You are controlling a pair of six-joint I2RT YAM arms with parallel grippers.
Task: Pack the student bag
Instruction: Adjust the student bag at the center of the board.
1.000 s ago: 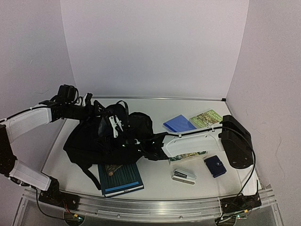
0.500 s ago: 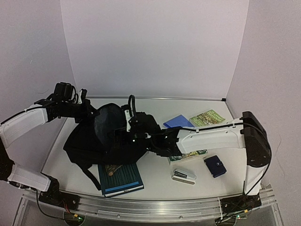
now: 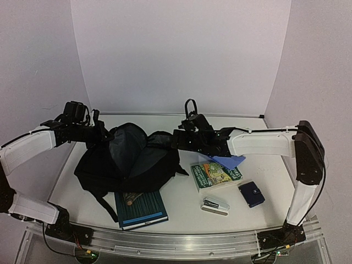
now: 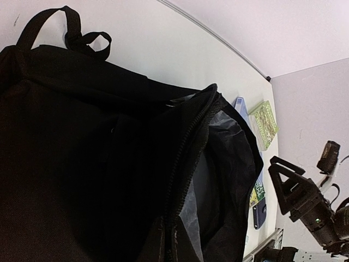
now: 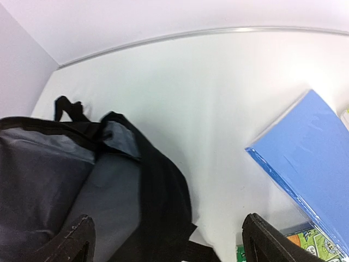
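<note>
The right pincer is spread wide with nothing between its fingers; it hangs just beside the rim of the student bag, whose open mouth is on the side of its left fingertip, while the blue folder lies on the side of its right fingertip. The left pincer sits against the far-left edge of the bag; it is pinching the fabric.

Risks, as I judge them: the bag is soft, so if the left pincer's hold is loose the raised flap could sag and close the mouth just as something is brought over; the folder is thin and flat on the table, so the fingers may skid off its edge; it also overlaps the green picture book, so dragging one could shift the other; the teal notebook is tucked partly under the bag's near edge, well apart from both pincers, and pulling it might tug the bag along.

Both wrist views show the right pincer's open, empty fingers; the left wrist view shows the zipper and grey lining of the mouth and its own closed fingers; only the top view shows the notebook and the stapler.
</note>
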